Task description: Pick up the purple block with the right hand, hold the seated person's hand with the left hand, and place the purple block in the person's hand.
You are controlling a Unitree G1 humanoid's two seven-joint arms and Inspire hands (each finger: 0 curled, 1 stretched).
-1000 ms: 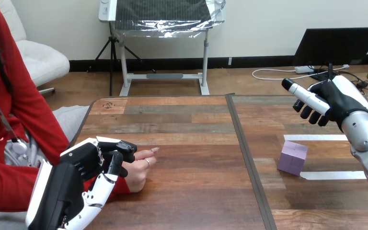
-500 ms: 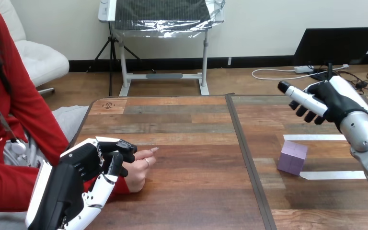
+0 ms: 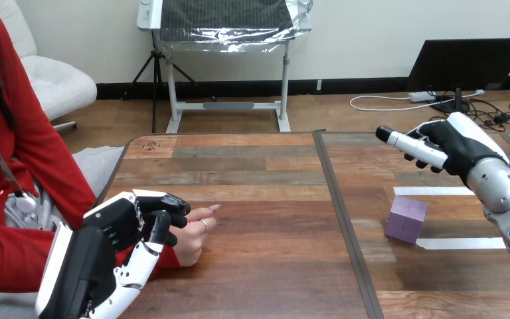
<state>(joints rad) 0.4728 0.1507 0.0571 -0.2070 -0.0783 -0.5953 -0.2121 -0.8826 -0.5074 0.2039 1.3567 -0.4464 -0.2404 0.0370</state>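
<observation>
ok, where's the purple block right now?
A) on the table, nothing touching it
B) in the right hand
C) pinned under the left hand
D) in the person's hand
A: the purple block sits on the table by itself, and the right hand is raised above and beyond it, clear of it.

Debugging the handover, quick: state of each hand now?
Left hand: part open beside the person's hand.
Right hand: open, holding nothing, apart from the purple block.
</observation>
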